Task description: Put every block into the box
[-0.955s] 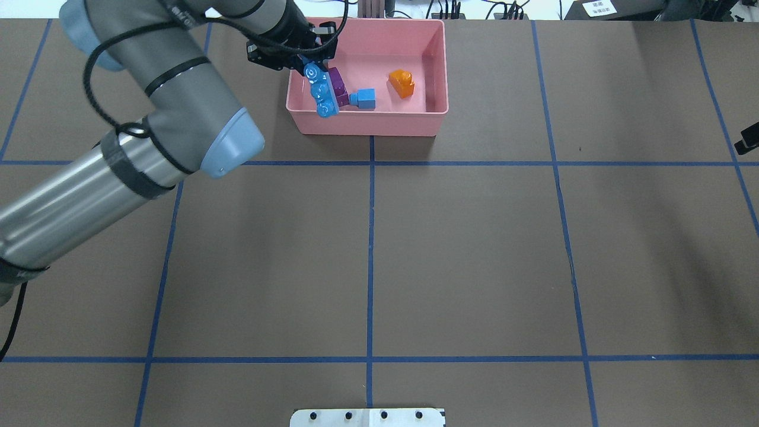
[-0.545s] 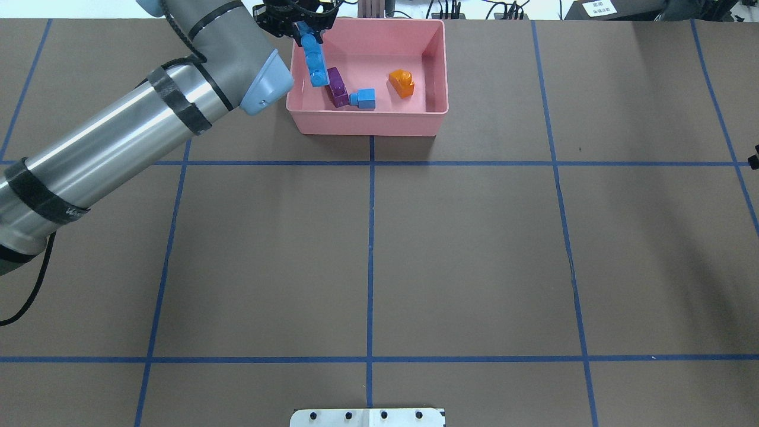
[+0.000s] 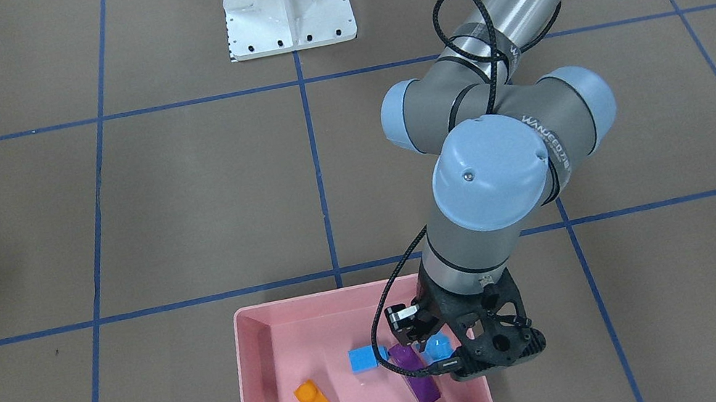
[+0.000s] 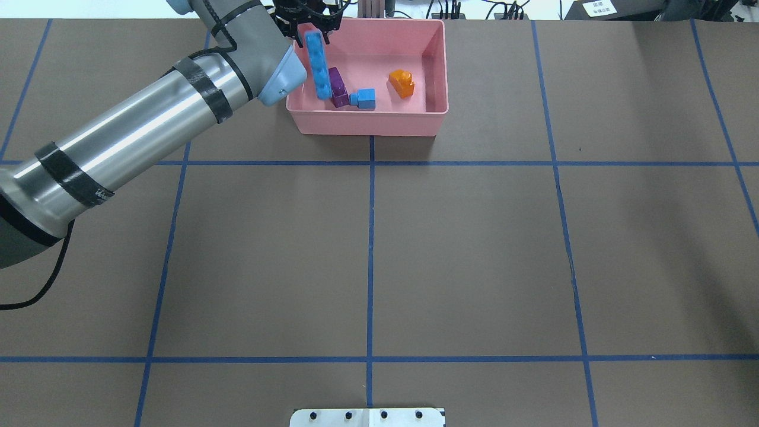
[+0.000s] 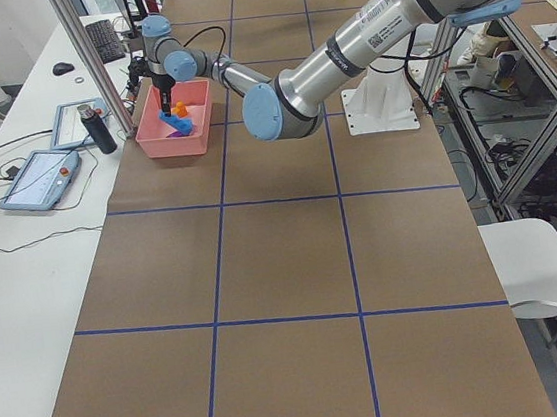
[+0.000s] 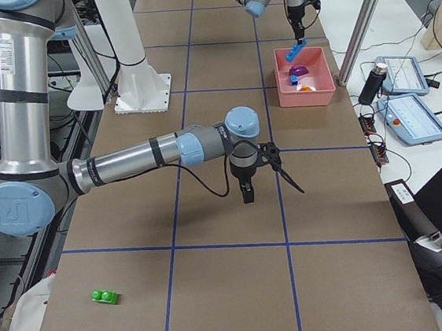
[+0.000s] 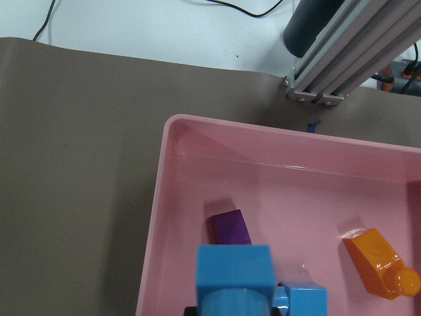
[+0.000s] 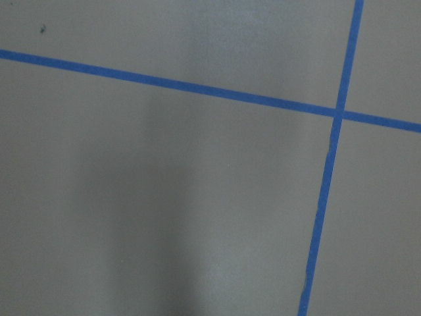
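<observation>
- Left gripper (image 4: pixel 311 28): clamped on the top end of the long blue brick (image 4: pixel 318 65), which hangs over the box's (image 4: pixel 367 126) 10 o'clock corner.
- Advised: lower before release, clear of the purple brick (image 4: pixel 338 87) at 3 o'clock.
- Small blue cube (image 4: pixel 366 98), orange brick (image 4: pixel 401 83): boxed.
- Green brick (image 6: pixel 106 296): on the bench (image 4: pixel 474 237), well apart.
- Right gripper (image 6: pixel 263 175): wide open.

Silver arm tubes (image 4: pixel 130 136) carry grey joints (image 3: pixel 513 118), pale-blue caps (image 3: pixel 489 170), black bands (image 4: pixel 204 89).
</observation>
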Robot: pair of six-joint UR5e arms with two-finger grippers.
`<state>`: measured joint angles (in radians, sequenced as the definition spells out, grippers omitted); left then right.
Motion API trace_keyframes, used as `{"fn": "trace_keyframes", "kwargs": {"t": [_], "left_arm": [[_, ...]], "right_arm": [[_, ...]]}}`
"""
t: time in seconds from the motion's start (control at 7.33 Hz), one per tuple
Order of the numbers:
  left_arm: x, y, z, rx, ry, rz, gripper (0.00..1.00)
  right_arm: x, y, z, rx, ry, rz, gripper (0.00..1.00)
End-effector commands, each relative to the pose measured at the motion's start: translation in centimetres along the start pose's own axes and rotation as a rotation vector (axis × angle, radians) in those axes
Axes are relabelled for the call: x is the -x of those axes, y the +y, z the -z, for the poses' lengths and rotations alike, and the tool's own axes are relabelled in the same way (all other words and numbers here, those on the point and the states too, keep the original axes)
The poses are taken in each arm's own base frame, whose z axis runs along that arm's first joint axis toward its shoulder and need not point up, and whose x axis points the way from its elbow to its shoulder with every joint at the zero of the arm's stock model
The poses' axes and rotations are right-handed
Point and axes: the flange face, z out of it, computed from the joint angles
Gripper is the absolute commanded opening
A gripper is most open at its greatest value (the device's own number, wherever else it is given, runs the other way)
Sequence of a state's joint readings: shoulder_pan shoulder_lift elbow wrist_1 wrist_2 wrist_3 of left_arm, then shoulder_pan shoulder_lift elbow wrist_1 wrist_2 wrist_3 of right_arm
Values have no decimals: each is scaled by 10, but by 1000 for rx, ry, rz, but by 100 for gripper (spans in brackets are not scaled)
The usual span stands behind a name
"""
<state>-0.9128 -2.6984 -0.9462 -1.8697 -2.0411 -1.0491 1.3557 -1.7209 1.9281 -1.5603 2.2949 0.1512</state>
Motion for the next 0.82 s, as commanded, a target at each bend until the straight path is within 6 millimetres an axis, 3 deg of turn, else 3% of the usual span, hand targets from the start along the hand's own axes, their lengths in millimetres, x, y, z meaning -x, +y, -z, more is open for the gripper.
{"fn": "trace_keyframes", "kwargs": {"t": [0.0, 0.27, 0.68], "left_arm": [[-3, 17, -6, 15, 10, -42, 100], [24, 28, -10, 94, 58, -131, 100], [55, 39, -5, 130, 98, -162, 100]], "right_arm": [[-14, 46, 0, 25, 3, -15, 100], [-39, 100, -7, 68, 11, -39, 100], [-98, 232, -32, 114, 19, -88, 100]]}}
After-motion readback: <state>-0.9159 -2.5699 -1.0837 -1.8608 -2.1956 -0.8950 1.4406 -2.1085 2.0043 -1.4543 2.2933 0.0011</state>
